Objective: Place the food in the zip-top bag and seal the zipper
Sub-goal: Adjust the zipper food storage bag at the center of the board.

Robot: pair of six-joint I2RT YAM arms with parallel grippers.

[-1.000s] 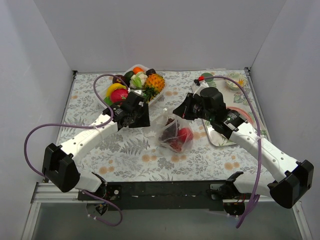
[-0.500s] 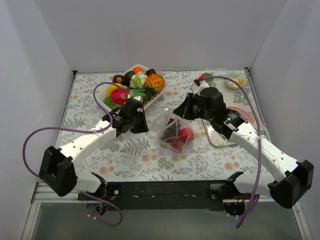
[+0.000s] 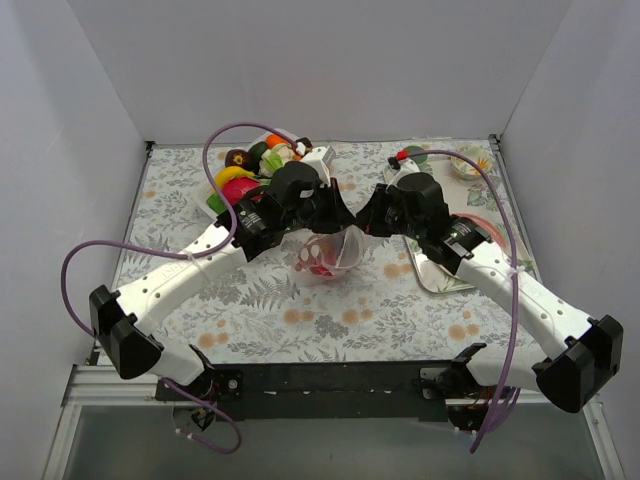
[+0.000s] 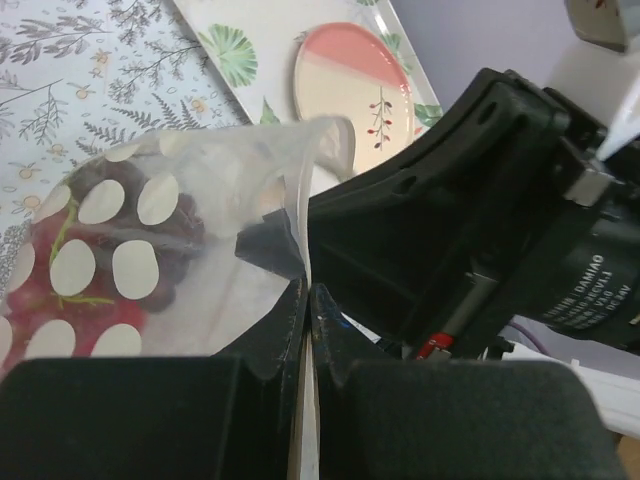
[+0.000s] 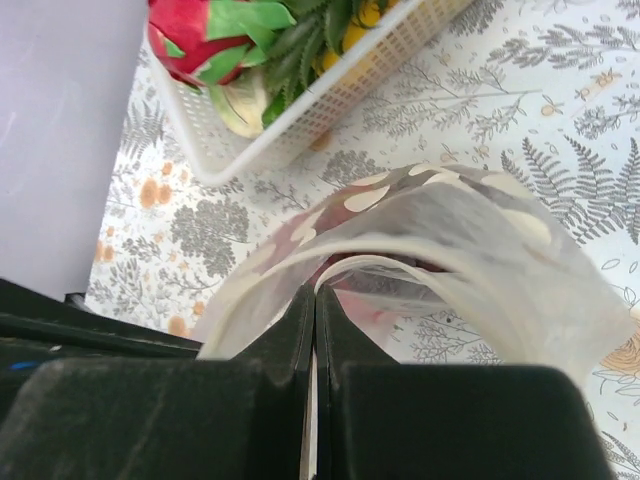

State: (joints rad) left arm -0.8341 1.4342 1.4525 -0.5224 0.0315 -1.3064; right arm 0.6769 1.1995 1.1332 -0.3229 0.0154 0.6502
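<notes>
The clear zip-top bag (image 3: pixel 327 255) hangs between both grippers, lifted off the table, with a red round fruit and a dark purple grape bunch inside. My left gripper (image 3: pixel 336 217) is shut on the bag's left mouth edge; in the left wrist view the bag (image 4: pixel 150 260) has white dots and the film runs between the closed fingers. My right gripper (image 3: pixel 368 217) is shut on the right mouth edge. In the right wrist view the bag mouth (image 5: pixel 430 240) bows open in front of the closed fingers. The zipper strip (image 5: pixel 400 268) runs along that mouth.
A white basket (image 3: pixel 310 160) of toy fruit, with a pineapple and a red fruit, stands at the back left; it also shows in the right wrist view (image 5: pixel 330 100). A tray with a pink plate (image 4: pixel 350 85) lies to the right. A green cup (image 3: pixel 415 157) stands at the back.
My left gripper moved right to the bag's mouth and shut on its left edge. The bag, hanging from my right gripper before, now hangs lifted between both grippers.
</notes>
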